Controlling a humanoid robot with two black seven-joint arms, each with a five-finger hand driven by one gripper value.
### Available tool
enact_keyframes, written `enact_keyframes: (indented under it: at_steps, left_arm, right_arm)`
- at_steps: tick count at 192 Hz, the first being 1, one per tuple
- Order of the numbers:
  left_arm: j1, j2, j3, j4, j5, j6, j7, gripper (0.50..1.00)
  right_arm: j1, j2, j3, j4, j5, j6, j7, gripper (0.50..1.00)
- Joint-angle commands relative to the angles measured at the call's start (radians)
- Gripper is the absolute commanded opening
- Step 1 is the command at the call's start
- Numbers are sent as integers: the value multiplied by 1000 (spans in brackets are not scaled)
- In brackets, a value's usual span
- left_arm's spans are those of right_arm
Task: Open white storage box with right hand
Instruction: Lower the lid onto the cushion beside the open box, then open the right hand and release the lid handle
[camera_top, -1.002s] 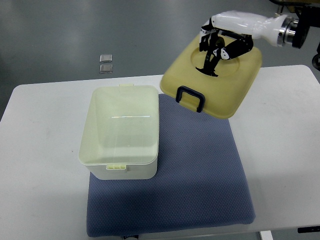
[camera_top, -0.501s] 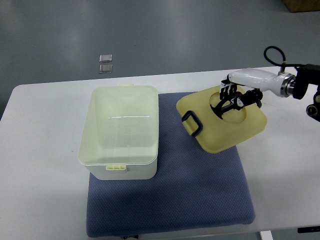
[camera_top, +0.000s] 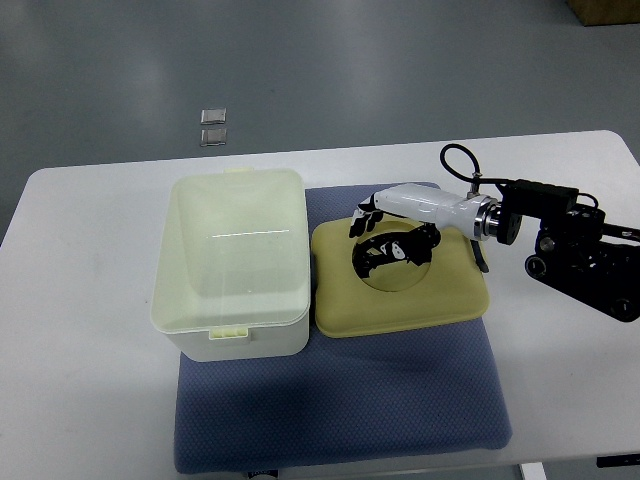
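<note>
Box: your white box (camera_top: 232, 262) stands open on the left part of the mat, its bare inside showing, a small latch tab at its near rim.

Lid: the lid (camera_top: 400, 282) lies flat on the mat just right of the box, its left edge close beside the box wall; whether they touch, you cannot tell.

Right hand: your right hand (camera_top: 390, 240) reaches in from the right and rests over the round recess in the lid's top, its fingers (camera_top: 372, 250) opened. It looks to have let go of the lid, though the grip itself is hidden from this angle.

Left hand: out of view.

Progress: judged from how things lie, the opening is done, with lid off and box uncovered. What is left for you seems only to draw the arm clear.

Risk: lift away with a finger catching on the lid and you may drag the lid against the box.

Surface: a blue textured mat (camera_top: 340, 410) covers the middle of a white table (camera_top: 80, 350).

Room: grey floor lies beyond the table's far edge, with two small pale squares (camera_top: 212, 127) on it.
</note>
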Motion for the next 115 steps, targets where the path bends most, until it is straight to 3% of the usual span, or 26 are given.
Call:
enact_keyframes:
  at_steps: [1, 28, 67, 86, 115]
  left_arm:
    - [0, 0, 0, 0, 0, 0, 0, 1000]
    - [0, 0, 2, 0, 0, 0, 0, 1000]
    - [0, 0, 2, 2, 0, 0, 2, 1000]
    - [0, 0, 2, 2, 0, 0, 2, 1000]
    - [0, 0, 2, -3, 0, -2, 3, 1000]
  right_arm:
    - [-2, -14, 0, -1, 3, 8, 1, 956]
    - [3, -55, 8, 8, 17, 29, 1, 956]
    - [36, -158, 48, 65, 114, 182, -3, 956]
    - [72, -187, 99, 62, 278, 264, -10, 956]
    - [78, -153, 234, -26, 649, 256, -88, 954]
